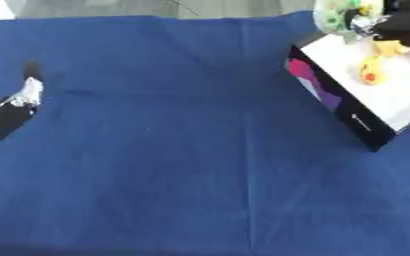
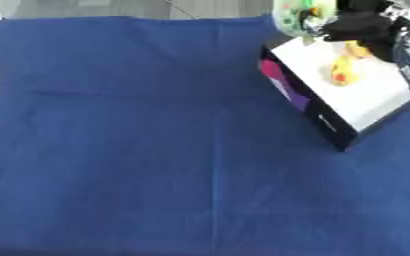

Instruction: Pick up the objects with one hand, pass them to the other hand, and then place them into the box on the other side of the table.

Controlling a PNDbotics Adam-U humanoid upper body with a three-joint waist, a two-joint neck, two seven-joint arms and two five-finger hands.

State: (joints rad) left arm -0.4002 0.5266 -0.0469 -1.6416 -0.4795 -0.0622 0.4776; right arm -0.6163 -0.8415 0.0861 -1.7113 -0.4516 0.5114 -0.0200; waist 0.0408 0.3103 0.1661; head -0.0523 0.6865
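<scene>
Reaching in from the two o'clock corner, the right robot hand (image 2: 359, 27) hangs over the far end of the box (image 2: 366, 102), a black mass whose fingers are too blurred to read, so whether it is open or closed cannot be told. Just at its nine o'clock side sits a pale green and white object (image 2: 296, 15) with spots of other colour, at the box's far corner; whether the right robot hand touches it cannot be made out. Below the hand, inside the box on its white floor, lies a yellow object (image 2: 341, 70) with a small red mark, and a second yellow piece (image 1: 390, 47) lies just beyond it, toward twelve o'clock.

The box is shallow, white inside, with a black outer wall carrying pink and purple patches at its far end. It stands askew at the two o'clock part of the blue-covered tabletop (image 1: 200, 150).

Well apart from all this, at the nine o'clock edge, the left robot hand (image 1: 16, 107) shows as a black and silver shape over the cloth, holding nothing that can be seen; its fingers cannot be read either. The wide middle of the blue cloth shows only creases.
</scene>
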